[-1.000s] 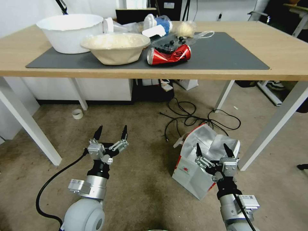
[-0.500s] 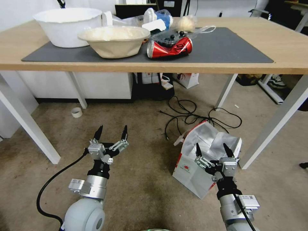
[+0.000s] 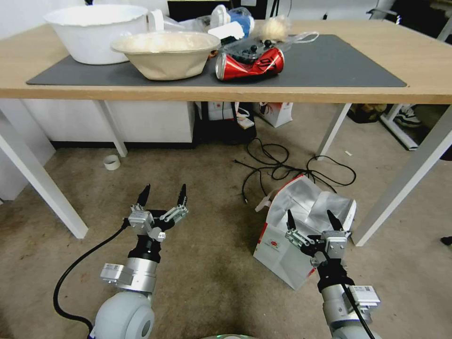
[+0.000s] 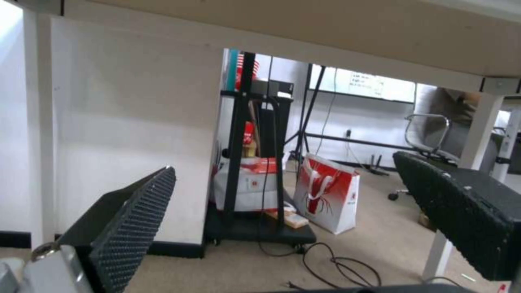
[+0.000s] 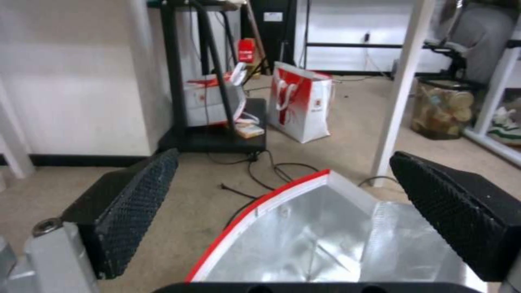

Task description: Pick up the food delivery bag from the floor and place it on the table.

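Table (image 3: 423,70) stood ahead, grey mat (image 3: 329,66) on top, carrying a white bowl (image 3: 94,30), a beige bowl (image 3: 165,54) and a crushed red can (image 3: 249,66) near the middle of the mat's front edge. Floor (image 3: 212,263) below had black cables (image 3: 282,169) and a tape roll (image 3: 112,162) near the left legs. Bag (image 3: 282,254) sat open on the floor just inside the front-right leg, foil lining showing. Right gripper (image 3: 309,221) hung over the bag's near rim, fingers apart, not touching it. Left gripper (image 3: 162,194) hovered over bare floor well left of the bag, fingers apart, empty.
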You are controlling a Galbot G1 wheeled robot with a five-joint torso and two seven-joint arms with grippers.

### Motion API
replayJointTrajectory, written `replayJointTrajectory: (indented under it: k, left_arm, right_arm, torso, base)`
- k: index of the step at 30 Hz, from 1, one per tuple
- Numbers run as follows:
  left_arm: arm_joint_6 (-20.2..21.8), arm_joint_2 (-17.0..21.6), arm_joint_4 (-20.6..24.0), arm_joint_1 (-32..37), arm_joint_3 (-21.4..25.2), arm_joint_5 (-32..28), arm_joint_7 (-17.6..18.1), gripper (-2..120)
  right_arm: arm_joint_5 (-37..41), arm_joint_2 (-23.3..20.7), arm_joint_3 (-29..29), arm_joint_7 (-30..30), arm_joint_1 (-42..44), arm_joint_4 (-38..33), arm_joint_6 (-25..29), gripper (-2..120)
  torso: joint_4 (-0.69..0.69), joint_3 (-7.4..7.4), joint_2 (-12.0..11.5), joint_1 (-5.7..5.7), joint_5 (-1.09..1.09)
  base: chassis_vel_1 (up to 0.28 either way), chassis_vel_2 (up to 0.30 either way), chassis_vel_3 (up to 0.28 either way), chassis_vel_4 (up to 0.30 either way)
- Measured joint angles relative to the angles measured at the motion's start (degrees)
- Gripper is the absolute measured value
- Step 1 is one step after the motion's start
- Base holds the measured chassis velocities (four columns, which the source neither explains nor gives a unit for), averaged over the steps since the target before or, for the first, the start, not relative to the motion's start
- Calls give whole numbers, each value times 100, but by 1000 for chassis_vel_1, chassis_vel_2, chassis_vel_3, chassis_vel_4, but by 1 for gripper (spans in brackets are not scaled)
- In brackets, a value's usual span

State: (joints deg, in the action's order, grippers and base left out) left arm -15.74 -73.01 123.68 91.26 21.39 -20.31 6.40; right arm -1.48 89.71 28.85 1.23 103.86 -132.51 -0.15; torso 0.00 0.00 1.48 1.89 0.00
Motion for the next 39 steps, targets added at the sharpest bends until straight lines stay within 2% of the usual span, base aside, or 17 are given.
replayJointTrajectory:
  k: [7,10,11,12,13,15,17,19,20,24,28,29,33,39]
  left_arm:
    - [-42,-13,9,9,-4,80,11,100]
    - [-43,31,14,-14,-47,85,15,100]
    - [-43,31,14,-14,-47,85,15,100]
    - [-41,49,13,-28,-67,84,15,100]
    - [-38,66,14,-36,-86,84,15,100]
    - [-37,75,13,-35,-96,85,15,100]
    - [-37,76,14,-34,-101,87,14,100]
    - [-36,70,14,-33,-130,102,10,100]
    - [-36,70,14,-33,-130,102,10,100]
    - [-23,54,6,-53,-191,150,7,100]
    - [-14,47,-14,-63,-197,171,7,100]
    - [-7,21,-66,-65,-187,227,7,100]
    - [-3,-21,-124,-84,-193,265,47,100]
    - [8,-21,-240,-184,-245,291,80,100]
  right_arm:
    - [194,-239,427,448,-62,-178,-484,100]
    - [509,-607,916,921,-73,-433,-1191,100]
    - [509,-607,916,921,-73,-433,-1191,100]
    - [723,-786,1055,1172,-80,-530,-1537,100]
    - [1197,-1139,1275,1531,-127,-654,-2171,100]
    - [1761,-1620,1561,1830,-234,-642,-2851,100]
    - [1938,-1760,1623,1915,-273,-604,-2997,100]
    - [2736,-2271,1761,2229,-443,-380,-3427,100]
    - [2736,-2271,1761,2229,-443,-380,-3427,100]
    - [3557,-2739,1674,2530,-725,-22,-3672,100]
    - [4139,-3004,1469,2638,-1085,335,-3753,100]
    - [4530,-3288,1105,2781,-1688,753,-3929,100]
    - [4681,-3589,865,2953,-2123,1065,-4194,100]
    - [4946,-3925,675,3215,-2317,1300,-4198,100]
  torso:
    - [0,0,13,3,0]
    - [0,0,20,4,1]
    - [0,0,20,4,1]
    - [-3,0,21,5,1]
    - [-2,0,24,5,0]
    - [0,0,27,5,2]
    - [0,0,27,5,2]
    - [0,0,31,7,4]
    - [0,0,31,7,4]
    - [-1,0,34,7,1]
    - [0,0,36,7,2]
    - [1,0,38,8,1]
    - [0,0,41,9,0]
    - [1,0,43,8,0]
  base:
    - [0,0,0,0]
    - [0,0,0,0]
    - [0,0,0,0]
    - [0,0,0,0]
    - [0,0,0,0]
    - [0,0,0,0]
    - [0,0,0,0]
    - [0,0,0,0]
    - [0,0,0,0]
    - [0,0,0,0]
    - [0,0,0,0]
    - [0,0,0,0]
    - [0,0,0,0]
    - [0,0,0,0]
